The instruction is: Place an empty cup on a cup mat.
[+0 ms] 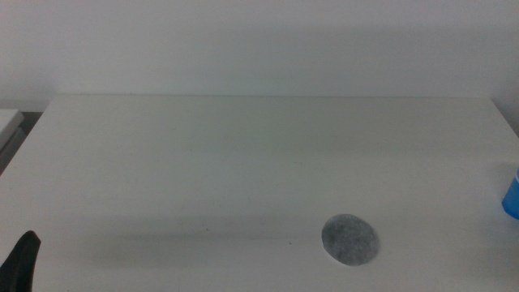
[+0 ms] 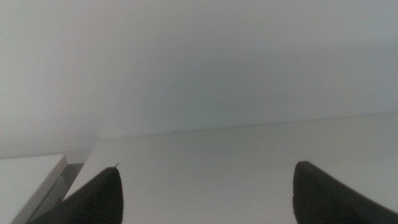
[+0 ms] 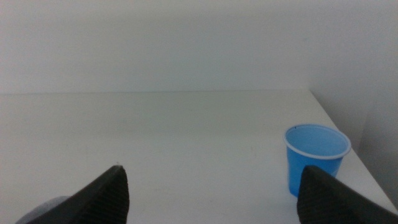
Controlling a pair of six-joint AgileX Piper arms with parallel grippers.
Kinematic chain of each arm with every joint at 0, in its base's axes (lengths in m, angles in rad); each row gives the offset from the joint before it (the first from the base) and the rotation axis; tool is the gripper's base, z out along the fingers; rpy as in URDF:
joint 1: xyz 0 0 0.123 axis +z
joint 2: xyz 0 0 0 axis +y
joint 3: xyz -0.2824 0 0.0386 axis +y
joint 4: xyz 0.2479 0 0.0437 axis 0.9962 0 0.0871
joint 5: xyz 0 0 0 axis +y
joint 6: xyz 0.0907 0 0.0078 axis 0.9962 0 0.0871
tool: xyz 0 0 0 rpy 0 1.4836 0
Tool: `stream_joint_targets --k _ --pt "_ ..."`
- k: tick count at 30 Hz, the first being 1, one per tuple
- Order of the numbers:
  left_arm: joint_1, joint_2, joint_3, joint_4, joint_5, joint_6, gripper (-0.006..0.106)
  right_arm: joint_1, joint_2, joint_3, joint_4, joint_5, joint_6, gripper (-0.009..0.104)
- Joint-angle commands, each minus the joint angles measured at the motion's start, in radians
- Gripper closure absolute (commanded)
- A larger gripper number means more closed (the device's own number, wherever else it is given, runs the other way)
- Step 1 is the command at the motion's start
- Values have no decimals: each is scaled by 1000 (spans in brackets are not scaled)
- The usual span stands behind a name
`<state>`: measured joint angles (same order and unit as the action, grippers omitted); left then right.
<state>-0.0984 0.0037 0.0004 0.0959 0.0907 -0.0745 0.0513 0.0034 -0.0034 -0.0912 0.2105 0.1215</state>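
On the table (image 1: 243, 162) we find the cup mat (image 1: 350, 240) lying flat near the front edge, right of the middle. The cup (image 1: 511, 193) stands upright at the far right edge, well apart from the mat, behind it and to its right. We see the left gripper (image 1: 20, 261) at the front left corner, far from both things.

A broad white worktop (image 1: 243, 162) runs back to a plain pale wall (image 1: 259, 40), and just beside its far left corner, across a narrow dark gap, sits the edge of another white surface (image 1: 8, 122).
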Motion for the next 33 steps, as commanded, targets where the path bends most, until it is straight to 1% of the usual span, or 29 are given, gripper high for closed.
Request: stream_joint_targets --k 1,5,8,11,13,14,16,18,21,23,25,28,33 --pt "-1 -4 0 -7 -5 -3 7 -5 -3 3 11 -1 -7 2" --pt "-1 -4 0 -7 -5 -3 7 -5 -3 3 15 1 -5 2" --pt "-1 -4 0 -7 -5 -3 7 -5 17 -36 21 -9 72 2" --pt "-1 -4 0 -7 -5 -3 7 -5 139 -137 21 -1 145 2" --pt "-1 -4 0 -7 -5 -3 7 -5 237 -237 19 72 140 2" --pt "-1 -4 0 -7 -5 -3 7 -5 293 -303 16 139 138 2" --pt "-1 -4 0 -7 -5 -3 7 -5 398 -431 16 286 117 2" --pt "-1 -4 0 -7 -5 -3 7 -5 508 -581 16 485 110 2" --pt "-1 -4 0 -7 -5 -3 7 -5 638 -773 20 714 110 2" --pt "-1 -4 0 -7 -5 -3 7 -5 693 -885 16 815 110 2" --pt "-1 -4 0 -7 -5 -3 7 -5 733 -955 11 845 110 2" --pt "-1 -4 0 -7 -5 -3 7 -5 762 -1020 30 889 114 2" --pt "-1 -4 0 -7 -5 -3 7 -5 764 -1033 28 895 114 2"
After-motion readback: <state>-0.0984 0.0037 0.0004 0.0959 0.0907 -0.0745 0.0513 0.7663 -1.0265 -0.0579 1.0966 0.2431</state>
